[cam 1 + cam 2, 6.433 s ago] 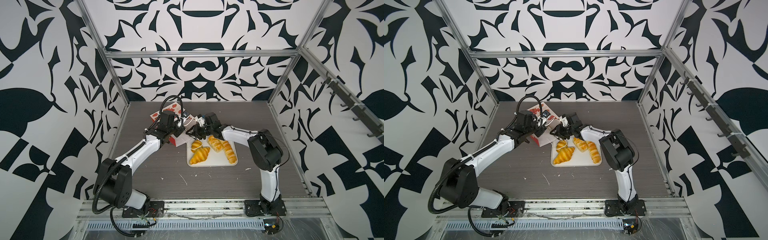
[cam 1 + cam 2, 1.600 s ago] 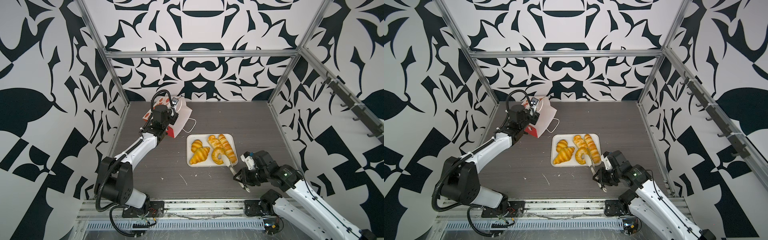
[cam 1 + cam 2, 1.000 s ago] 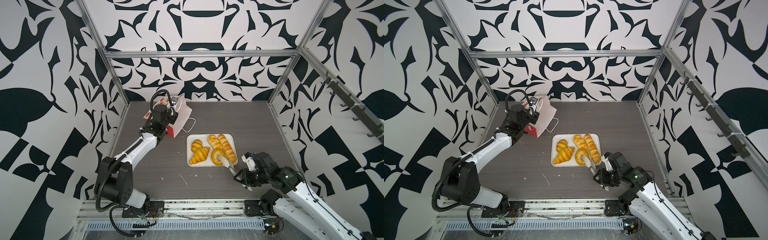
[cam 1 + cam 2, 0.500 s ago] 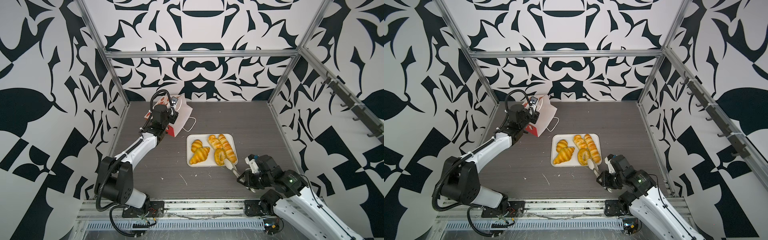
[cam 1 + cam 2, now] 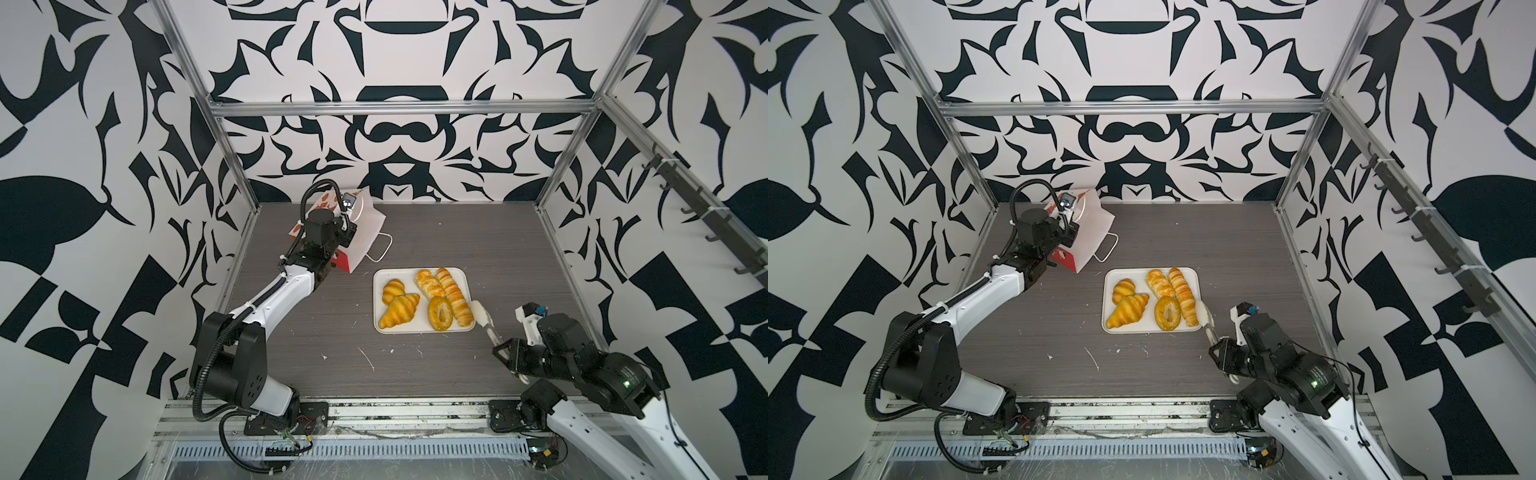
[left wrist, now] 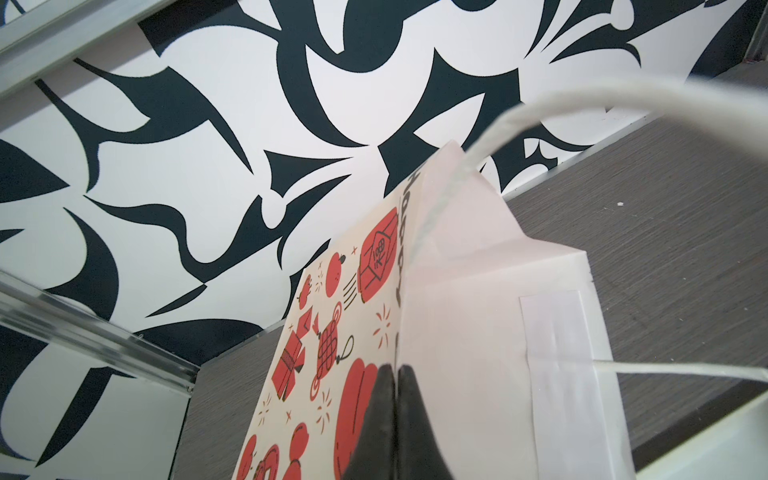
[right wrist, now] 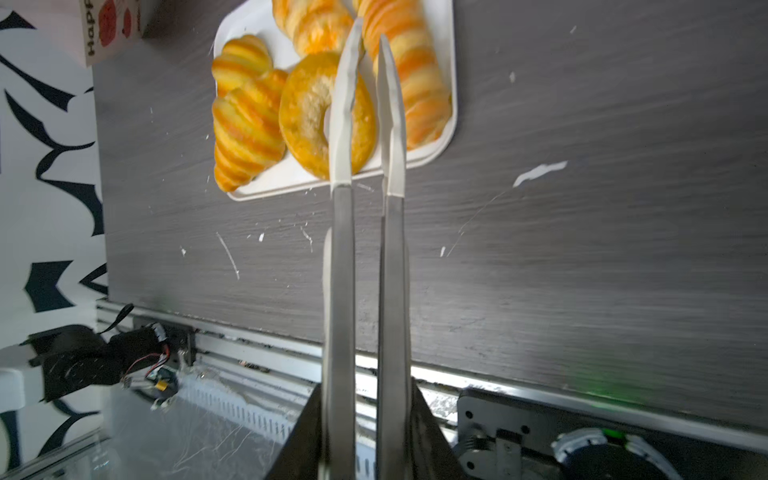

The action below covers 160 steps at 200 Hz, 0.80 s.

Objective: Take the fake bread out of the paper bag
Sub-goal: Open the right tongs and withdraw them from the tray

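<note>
The fake bread lies on a white tray: two croissants, a braided piece, a long loaf and a ring bun. The paper bag is held up at the back left. My left gripper is shut on the bag's edge. My right gripper is shut on long metal tongs. Their white tips hover nearly together just off the tray's right edge, with nothing between them. The bag's inside is partly visible.
The bag's white string handle sticks out over the tabletop between bag and tray. White scuffs and crumbs mark the grey tabletop in front of the tray. Patterned walls and aluminium rails enclose the table.
The right arm has drawn the tongs back off the tray toward the front right, and their arms have narrowed. The ring bun stays on the tray. Left arm and bag have risen a little.
</note>
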Tool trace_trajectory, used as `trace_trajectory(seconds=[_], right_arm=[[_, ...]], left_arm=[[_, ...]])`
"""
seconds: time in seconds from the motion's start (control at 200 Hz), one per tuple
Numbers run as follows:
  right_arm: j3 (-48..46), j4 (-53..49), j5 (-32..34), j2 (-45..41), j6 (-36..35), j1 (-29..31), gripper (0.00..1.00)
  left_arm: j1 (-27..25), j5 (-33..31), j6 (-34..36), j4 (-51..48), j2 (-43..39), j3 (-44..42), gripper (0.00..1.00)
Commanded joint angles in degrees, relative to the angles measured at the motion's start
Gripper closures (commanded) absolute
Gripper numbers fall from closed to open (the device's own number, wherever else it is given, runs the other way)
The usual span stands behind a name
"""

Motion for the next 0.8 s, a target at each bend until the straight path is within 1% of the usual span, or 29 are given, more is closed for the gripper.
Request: trace_trajectory(seconds=[0.0,0.03,0.045,0.11,0.175,0.23,0.28,0.445,0.505,0.585,0.7,0.785,0.795], right_arm=[[3.86,1.46,14.11,4.72,-4.57,0.11,0.72],[4.20,2.38,16.75,6.39,-5.58,0.09,0.72],[4.26,2.90,19.36,7.34,-6.20,0.05,0.72],[4.46,5.33,25.23,12.09,-8.43,0.04,0.72],[3.89,8.85,29.63,17.33,-10.56,-0.51,0.71],[3.56,12.39,31.28,21.80,-12.55,-2.28,0.72],[2.96,15.83,30.60,25.50,-14.08,-5.19,0.72],[-0.02,28.46,22.36,34.91,-19.62,-17.68,0.73],[0.04,31.61,20.45,39.31,-21.11,-21.49,0.73],[1.19,34.05,20.32,45.98,-23.32,-25.08,0.73],[3.17,36.37,22.01,53.86,-26.20,-28.77,0.71],[4.26,37.63,20.42,58.14,-26.87,-31.63,0.69],[4.32,37.87,20.32,58.52,-26.89,-31.78,0.69]], left_arm=[[0.28,-0.30,-0.40,1.97,-2.10,-1.09,1.00],[0.28,-0.41,-0.42,1.69,-2.53,-1.09,1.00],[0.30,-0.56,-0.47,1.58,-2.74,-1.05,1.00],[0.28,-1.20,-0.51,0.67,-3.64,-0.59,1.00],[0.36,-1.67,-0.58,-0.52,-4.46,0.10,1.00],[0.38,-2.20,-0.73,-1.53,-5.22,0.81,1.00],[0.36,-2.81,-0.90,-2.44,-5.89,1.54,1.00],[0.37,-3.25,-2.11,-6.67,-8.48,4.48,1.00],[0.37,-3.13,-2.85,-8.25,-9.59,5.56,1.00],[0.36,-2.70,-3.60,-9.86,-10.94,6.64,1.00],[0.36,-2.45,-4.88,-12.37,-12.08,8.52,1.00],[0.33,-1.35,-6.55,-14.19,-12.09,9.65,1.00],[0.34,-1.23,-6.90,-14.30,-13.51,9.73,1.00]])
